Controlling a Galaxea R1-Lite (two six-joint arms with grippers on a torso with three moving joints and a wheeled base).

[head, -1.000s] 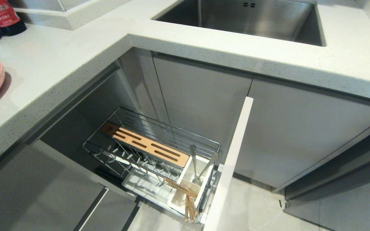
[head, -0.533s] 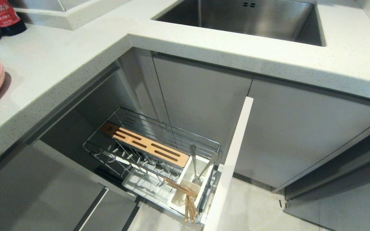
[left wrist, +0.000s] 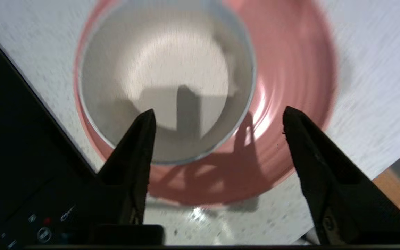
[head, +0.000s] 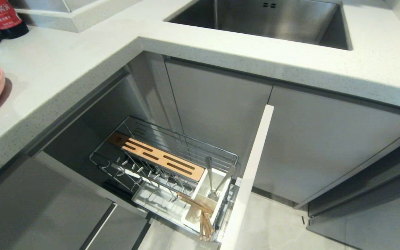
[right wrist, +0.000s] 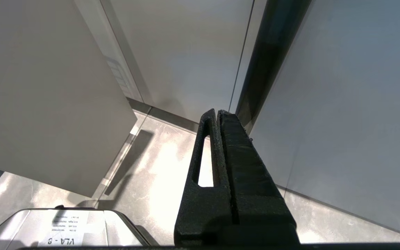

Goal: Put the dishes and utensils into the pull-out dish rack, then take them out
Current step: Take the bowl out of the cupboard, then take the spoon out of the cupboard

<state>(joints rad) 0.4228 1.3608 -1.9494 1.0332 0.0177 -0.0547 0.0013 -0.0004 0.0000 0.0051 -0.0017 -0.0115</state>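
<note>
**Left gripper spread above bowl on plate**

Left gripper (left wrist: 217, 114) pointing down over the speckled white surface (left wrist: 366, 59), fingers (left wrist: 141, 139) spread wide, empty, above the small cream-white round bowl (left wrist: 158, 69). Bowl sitting inside the wide pink round plate (left wrist: 290, 69). Right gripper (right wrist: 218, 116) parked low beside grey cabinet doors, fingers pressed together, pointing at the floor. Chrome wire pull-out dish rack (head: 172, 152) drawn out below the surface; light wooden chopsticks (head: 205, 222) and slim grey metal spoon (head: 209, 173) standing in its white utensil box (head: 200, 194).
</note>
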